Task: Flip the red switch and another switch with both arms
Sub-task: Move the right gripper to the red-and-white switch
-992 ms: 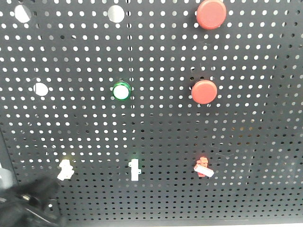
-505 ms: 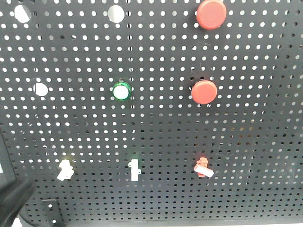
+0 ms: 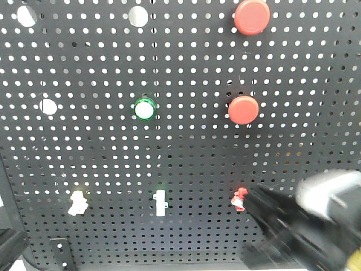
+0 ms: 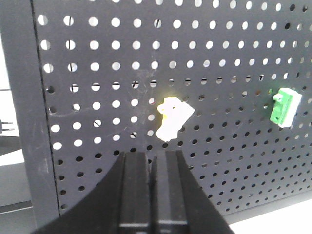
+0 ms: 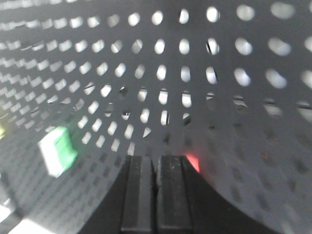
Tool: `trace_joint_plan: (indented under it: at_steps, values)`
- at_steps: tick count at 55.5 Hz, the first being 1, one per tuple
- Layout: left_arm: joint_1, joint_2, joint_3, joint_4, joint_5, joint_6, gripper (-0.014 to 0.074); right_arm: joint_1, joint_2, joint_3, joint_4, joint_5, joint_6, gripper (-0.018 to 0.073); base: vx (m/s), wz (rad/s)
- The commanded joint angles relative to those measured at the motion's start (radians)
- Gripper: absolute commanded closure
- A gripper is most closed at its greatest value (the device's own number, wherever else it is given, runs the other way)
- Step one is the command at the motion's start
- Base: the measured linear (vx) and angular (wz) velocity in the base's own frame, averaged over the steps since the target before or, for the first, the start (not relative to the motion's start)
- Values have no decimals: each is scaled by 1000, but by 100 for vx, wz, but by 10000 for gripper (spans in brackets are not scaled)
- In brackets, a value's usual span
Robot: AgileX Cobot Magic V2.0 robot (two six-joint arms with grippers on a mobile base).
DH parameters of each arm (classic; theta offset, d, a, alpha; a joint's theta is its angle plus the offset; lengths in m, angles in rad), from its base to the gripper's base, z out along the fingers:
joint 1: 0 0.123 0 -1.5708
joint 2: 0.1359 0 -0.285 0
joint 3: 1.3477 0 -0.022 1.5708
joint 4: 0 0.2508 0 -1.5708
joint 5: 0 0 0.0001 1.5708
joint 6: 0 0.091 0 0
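Note:
The red switch (image 3: 238, 198) sits low on the black pegboard (image 3: 186, 152). Only its red base shows, and the tip of my right gripper (image 3: 255, 201) touches or covers its right side. In the right wrist view the shut right gripper (image 5: 156, 159) has the red switch (image 5: 193, 162) peeking out just right of its fingers. The other switch, pale yellow with a white lever (image 3: 77, 202), is at the lower left. The left wrist view shows my left gripper (image 4: 155, 156) shut and empty, just below the yellow switch (image 4: 173, 117) and apart from it.
A white toggle on a green base (image 3: 161, 203) (image 4: 282, 107) (image 5: 57, 149) sits between the two switches. Two large round red buttons (image 3: 251, 16) (image 3: 243, 109), a lit green button (image 3: 144, 108) and three white round caps (image 3: 48, 106) are higher up. The board's frame post (image 4: 24, 122) stands at the left.
The left arm has moved mostly out of the front view at the lower left. The right arm has come in from the lower right to the red switch, whose white lever no longer shows.

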Motion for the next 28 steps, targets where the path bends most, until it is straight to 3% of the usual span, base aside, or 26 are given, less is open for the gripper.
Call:
trace_joint_plan:
  at_steps: [1,14,28]
  values:
    - [-5,-6,-26,4,-76,-6,594,2,32,-56,0,-97,-5,566,0,0]
    - [-5,-6,-26,4,-79,-6,594,2,101,-64,5,-129,3,566,0,0]
    - [-5,-6,-26,4,-79,-6,594,23,108,-59,23,-10,27,566,0,0]
